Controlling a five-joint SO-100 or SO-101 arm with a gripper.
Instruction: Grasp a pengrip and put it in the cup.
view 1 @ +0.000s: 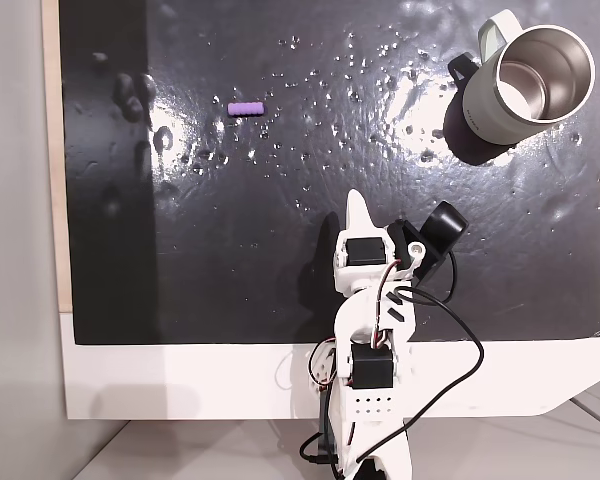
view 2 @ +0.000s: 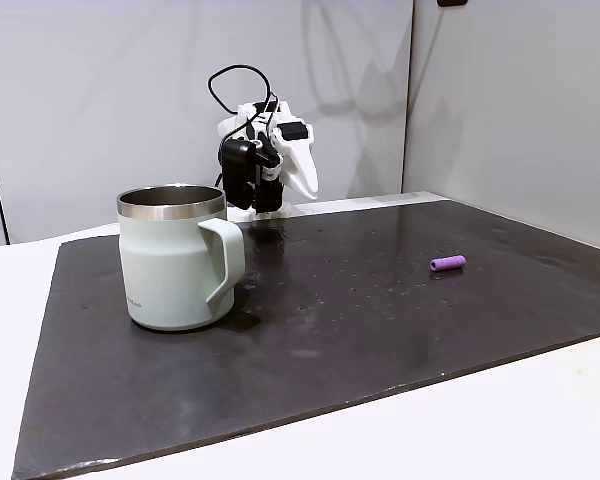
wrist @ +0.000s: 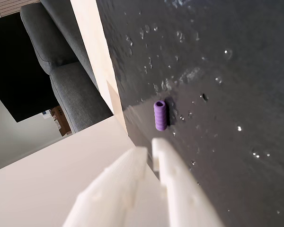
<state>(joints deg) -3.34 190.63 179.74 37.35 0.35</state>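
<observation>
- Untouched, the purple pengrip (view 1: 246, 107) lies on the black mat (view 1: 280, 250), well apart from the cup (view 1: 525, 85).
- My end effector (wrist: 149, 147) hangs with its jaws together, holding nothing, pointed toward the pengrip.
- Reaching is the step in hand, I judge; next I must open and descend.
- Cup interior looks empty.

One fixed cam above my base looking down, another low opposite me, both covering mat (view 1: 280, 250), wrist cam close over it.
</observation>
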